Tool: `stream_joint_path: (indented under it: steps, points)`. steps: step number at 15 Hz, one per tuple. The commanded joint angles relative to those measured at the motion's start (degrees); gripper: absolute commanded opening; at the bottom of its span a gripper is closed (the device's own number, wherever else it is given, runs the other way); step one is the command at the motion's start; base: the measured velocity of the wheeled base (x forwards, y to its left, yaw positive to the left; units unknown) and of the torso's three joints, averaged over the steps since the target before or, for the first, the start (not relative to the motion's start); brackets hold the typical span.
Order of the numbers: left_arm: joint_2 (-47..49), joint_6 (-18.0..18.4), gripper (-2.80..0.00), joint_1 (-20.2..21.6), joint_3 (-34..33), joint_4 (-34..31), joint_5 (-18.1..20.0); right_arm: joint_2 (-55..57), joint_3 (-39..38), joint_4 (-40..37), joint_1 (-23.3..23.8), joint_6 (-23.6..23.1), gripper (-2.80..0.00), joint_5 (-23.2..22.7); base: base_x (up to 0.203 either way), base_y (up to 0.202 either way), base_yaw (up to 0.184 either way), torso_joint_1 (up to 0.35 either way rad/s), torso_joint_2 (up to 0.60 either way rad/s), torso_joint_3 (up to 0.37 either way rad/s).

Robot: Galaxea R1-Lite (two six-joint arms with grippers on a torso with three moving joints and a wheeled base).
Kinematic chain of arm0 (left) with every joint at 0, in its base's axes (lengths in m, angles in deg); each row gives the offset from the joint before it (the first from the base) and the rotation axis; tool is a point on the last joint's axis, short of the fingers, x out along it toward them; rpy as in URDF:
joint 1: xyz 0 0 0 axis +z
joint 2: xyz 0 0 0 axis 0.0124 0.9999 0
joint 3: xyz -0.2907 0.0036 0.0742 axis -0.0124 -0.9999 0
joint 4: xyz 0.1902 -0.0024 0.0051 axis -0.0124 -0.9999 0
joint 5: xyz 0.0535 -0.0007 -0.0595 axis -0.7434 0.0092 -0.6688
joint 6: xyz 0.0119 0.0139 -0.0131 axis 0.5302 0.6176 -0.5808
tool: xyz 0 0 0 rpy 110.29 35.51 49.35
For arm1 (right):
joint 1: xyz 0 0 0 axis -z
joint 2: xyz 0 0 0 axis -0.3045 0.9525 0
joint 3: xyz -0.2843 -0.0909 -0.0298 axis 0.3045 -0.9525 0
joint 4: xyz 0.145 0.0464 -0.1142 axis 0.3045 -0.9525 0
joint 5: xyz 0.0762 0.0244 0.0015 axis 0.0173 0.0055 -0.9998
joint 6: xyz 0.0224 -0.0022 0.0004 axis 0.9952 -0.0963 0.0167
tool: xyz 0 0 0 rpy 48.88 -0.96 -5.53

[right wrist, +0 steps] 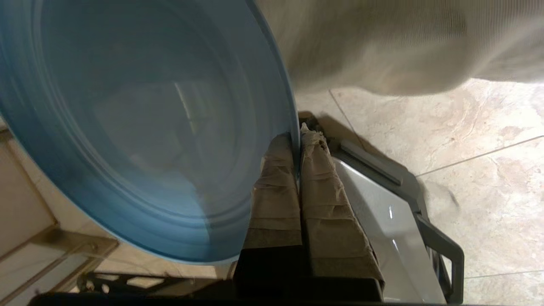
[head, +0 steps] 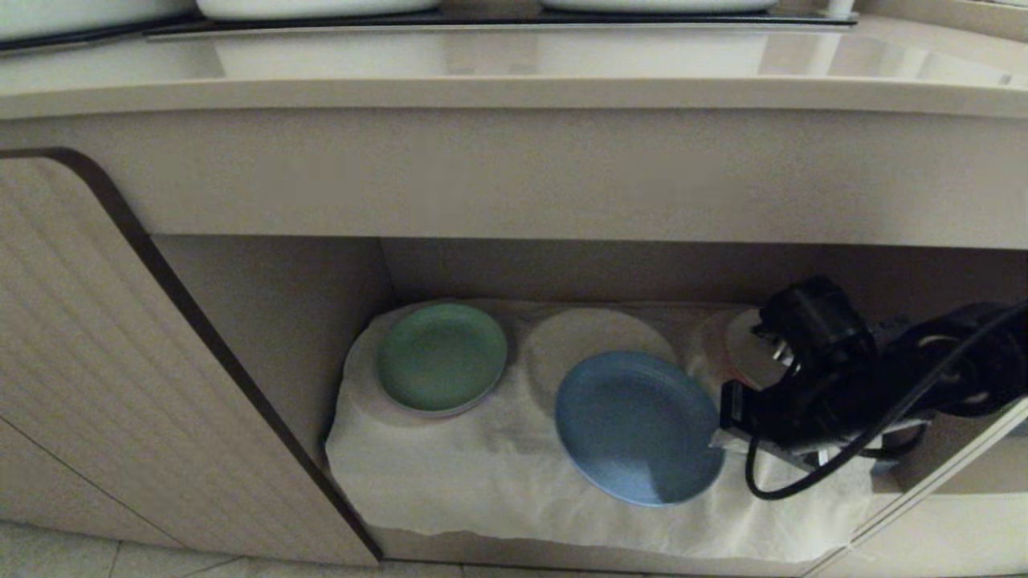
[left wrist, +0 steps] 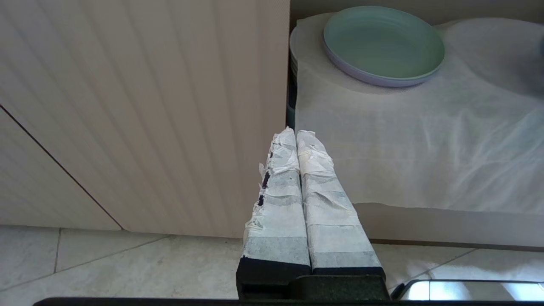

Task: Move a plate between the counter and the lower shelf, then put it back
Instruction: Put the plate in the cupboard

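plate: the light-blue plate (head: pixel 638 425) is down at the lower shelf (head: pixel 281 305), tilted, over the rumpled white cloth (head: pixel 482 474) near the front right of the recess; can't tell if its far edge is touching the cloth or just above it
right gripper: the right gripper (right wrist: pixel 297 138) comes in from the right side of the shelf opening, its taped fingers (right wrist: pixel 321 187) pinched tight on the plate's rim, one finger each side of the edge
left gripper: the left gripper (left wrist: pixel 295 136) hangs low in front of the ribbed cabinet door (head: pixel 96 361), fingers pressed together with nothing between them, floor tiles (left wrist: pixel 127 263) below it
other stuff on the shelf: green plate (head: pixel 442 357) sits on a cloth-covered hump at the back left, well apart from the blue one; a beige pink-edged plate (head: pixel 735 345) is at the back right, partly hidden behind the arm
counter: the counter (head: pixel 514 72) runs across above the recess, plate's nowhere near it right now
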Motion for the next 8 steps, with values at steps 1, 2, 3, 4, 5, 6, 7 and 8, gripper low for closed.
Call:
stream_joint_path:
  steps: [1, 2, 3, 4, 5, 6, 7, 8]
  points:
    - [-0.02, -0.04, -2.80, 0.00, -0.01, 0.00, -0.02, 2.53, 1.79, 0.02, -0.02, 1.13, -2.80, 0.77, 0.000, 0.000, 0.000, 0.000, 0.00, 0.000]
    - [-0.02, -0.04, -2.80, 0.00, -0.01, 0.00, -0.02, 3.57, 3.20, -0.03, -0.02, 2.00, -2.80, 1.28, 0.000, 0.000, 0.000, 0.000, 0.00, 0.000]
    - [-0.02, -0.12, -2.80, 0.00, -0.01, 0.00, -0.02, 4.43, 4.21, -0.05, -0.04, 2.73, -2.80, 1.69, 0.000, 0.000, 0.000, 0.000, 0.00, 0.000]
    - [-0.02, -0.06, -2.80, 0.00, -0.01, 0.00, -0.02, 5.24, 4.98, -0.06, -0.02, 2.91, -2.80, 1.77, 0.000, 0.000, 0.000, 0.000, 0.00, 0.000]
    - [-0.02, -0.04, -2.80, 0.00, -0.01, 0.00, -0.02, 6.00, 5.67, -0.06, -0.02, 2.99, -2.80, 1.82, 0.000, 0.000, 0.000, 0.000, 0.00, 0.000]
    - [-0.02, -0.04, -2.80, 0.00, -0.01, 0.00, -0.02, 6.58, 6.27, -0.06, -0.02, 3.40, -2.80, 1.87, 0.000, 0.000, 0.000, 0.000, 0.00, 0.000]
    - [-0.02, -0.04, -2.80, 0.00, -0.01, 0.00, -0.02, 7.29, 7.40, -0.06, -0.02, 4.33, -2.80, 1.87, 0.000, 0.000, 0.000, 0.000, 0.00, 0.000]
    - [-0.02, -0.12, -2.80, 0.00, -0.01, 0.00, -0.02, 7.99, 8.45, -0.06, -0.02, 5.45, -2.80, 1.87, 0.000, 0.000, 0.000, 0.000, 0.00, 0.000]
